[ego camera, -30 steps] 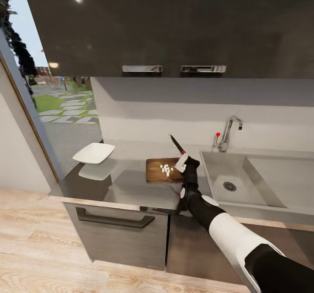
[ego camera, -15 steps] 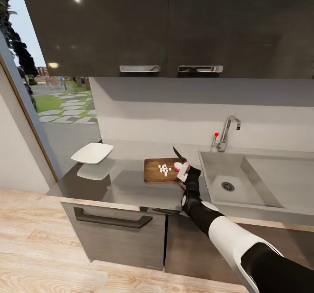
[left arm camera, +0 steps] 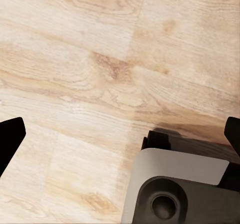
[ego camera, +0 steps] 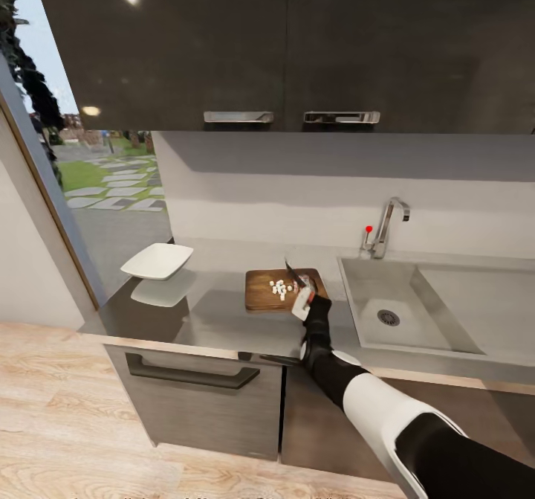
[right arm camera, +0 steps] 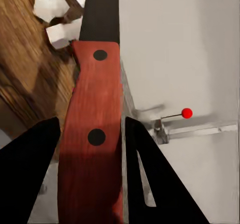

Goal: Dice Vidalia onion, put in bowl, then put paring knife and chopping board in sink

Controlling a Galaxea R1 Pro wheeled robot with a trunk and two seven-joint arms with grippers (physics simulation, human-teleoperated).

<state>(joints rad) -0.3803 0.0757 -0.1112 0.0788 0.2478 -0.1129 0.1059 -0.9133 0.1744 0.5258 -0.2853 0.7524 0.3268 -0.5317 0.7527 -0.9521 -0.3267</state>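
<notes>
Over at the bench [ego camera: 215, 313], we have our right claw [ego camera: 303, 300] clamped on the paring knife [ego camera: 295, 277], its red handle pinched between the two dark fingers [right arm camera: 30, 174] and the dark blade reaching over the chopping board [ego camera: 264, 289]. On that board sits a little heap of white onion dice [ego camera: 280, 288], so we judge the cutting is done or very nearly done. Off toward the window end of the bench, well apart from the board, the white bowl [ego camera: 157, 260] waits, and as far as we can make out nothing is in it yet. On the other side of the board lies the sink [ego camera: 386, 313], with its dark drain and chrome tap [ego camera: 386, 225]; no onion, knife or board is in the basin. So what is left, as we read it: the dice into the bowl, then knife and board into the sink. Our left claw [left arm camera: 120, 139] hangs over the pale wooden floor [left arm camera: 90, 58], its dark fingertips spread wide apart and holding nothing.
</notes>
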